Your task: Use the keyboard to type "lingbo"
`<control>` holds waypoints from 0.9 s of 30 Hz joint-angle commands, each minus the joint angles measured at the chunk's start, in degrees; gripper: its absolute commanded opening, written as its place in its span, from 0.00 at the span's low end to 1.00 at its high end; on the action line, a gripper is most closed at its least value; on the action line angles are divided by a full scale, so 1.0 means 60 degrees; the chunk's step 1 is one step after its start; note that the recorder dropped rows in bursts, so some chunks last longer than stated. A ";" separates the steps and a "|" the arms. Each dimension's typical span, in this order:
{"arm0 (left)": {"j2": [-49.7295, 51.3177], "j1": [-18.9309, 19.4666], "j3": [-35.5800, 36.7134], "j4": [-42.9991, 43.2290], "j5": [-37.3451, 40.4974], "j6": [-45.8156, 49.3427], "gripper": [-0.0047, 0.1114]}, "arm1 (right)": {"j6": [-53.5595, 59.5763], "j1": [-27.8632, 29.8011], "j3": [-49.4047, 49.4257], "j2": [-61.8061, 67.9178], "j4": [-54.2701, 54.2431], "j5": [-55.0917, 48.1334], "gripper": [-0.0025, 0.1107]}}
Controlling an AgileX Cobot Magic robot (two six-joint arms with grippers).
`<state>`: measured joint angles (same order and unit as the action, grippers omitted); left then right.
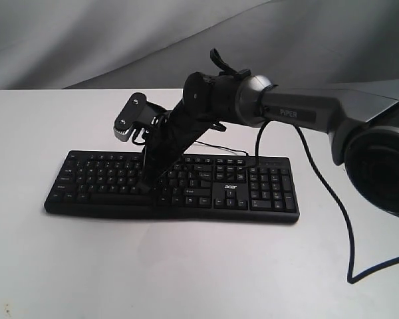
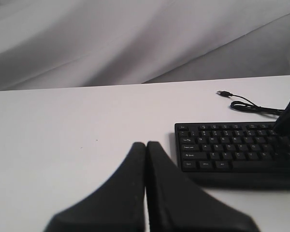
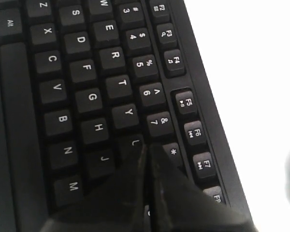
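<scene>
The black keyboard with its white acer logo lies across the middle of the white table. My right gripper reaches over from the right and points steeply down at the letter keys left of centre. In the right wrist view the right gripper is shut, empty, with its tips at the partly hidden U key beside the 8 key; the keyboard fills most of that view. My left gripper is shut and empty, well above bare table just off the keyboard end with the Ctrl key.
The keyboard's thin USB cable lies loose on the table behind it, plug unconnected. A thicker black cable hangs from the right arm and loops onto the table at the right. Grey cloth backs the table.
</scene>
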<state>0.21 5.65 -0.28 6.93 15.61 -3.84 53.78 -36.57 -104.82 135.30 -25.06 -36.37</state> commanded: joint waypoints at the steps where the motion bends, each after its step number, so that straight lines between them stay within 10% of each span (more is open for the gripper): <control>1: -0.0035 0.0010 0.0046 -0.0036 -0.0065 -0.0020 0.04 | -0.0068 0.0004 -0.0045 -0.0017 0.0069 0.0029 0.02; 27: -0.0035 0.0010 0.0046 -0.0036 -0.0065 -0.0020 0.04 | -0.0068 0.0004 -0.0045 0.0192 0.0190 0.0045 0.02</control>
<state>0.21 5.65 -0.28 6.93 15.61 -3.84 53.40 -36.57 -104.82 136.23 -24.14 -36.37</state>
